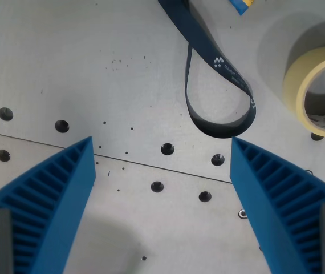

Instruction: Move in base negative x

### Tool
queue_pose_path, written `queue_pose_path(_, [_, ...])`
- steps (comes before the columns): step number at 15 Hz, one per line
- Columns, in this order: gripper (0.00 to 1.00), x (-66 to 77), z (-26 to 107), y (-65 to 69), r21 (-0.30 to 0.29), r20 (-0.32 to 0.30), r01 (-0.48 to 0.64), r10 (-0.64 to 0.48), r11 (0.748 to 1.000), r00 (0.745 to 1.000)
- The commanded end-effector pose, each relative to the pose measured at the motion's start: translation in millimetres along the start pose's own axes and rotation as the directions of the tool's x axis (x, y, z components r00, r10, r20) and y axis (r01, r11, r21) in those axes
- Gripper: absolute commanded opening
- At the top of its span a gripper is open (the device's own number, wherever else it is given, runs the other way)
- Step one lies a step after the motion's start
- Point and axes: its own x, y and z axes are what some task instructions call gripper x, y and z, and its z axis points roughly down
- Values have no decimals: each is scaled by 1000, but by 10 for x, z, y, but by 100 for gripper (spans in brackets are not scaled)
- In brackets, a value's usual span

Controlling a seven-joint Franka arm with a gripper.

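My gripper [161,145] is open, with nothing between its two blue ribbed fingers. The left finger [48,200] and the right finger [276,194] fill the lower corners of the wrist view. They hover over a grey metal table [94,57] with screw holes. A dark blue strap [219,68] lies in a loop just beyond the fingertips, toward the wrist view's right.
A roll of pale yellow masking tape [313,85] stands at the wrist view's right edge. A small blue and yellow object [242,4] shows at the top edge. A seam [122,158] runs across the table between rows of holes.
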Motion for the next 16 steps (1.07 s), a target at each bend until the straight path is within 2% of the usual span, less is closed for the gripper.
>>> queue_pose_path(1, [100,-52,-20,-26,-1,-5,0,0,1000,1000])
queue_pose_path(16, [100,-802,64,-410,-1,-5,0,0,1000,1000])
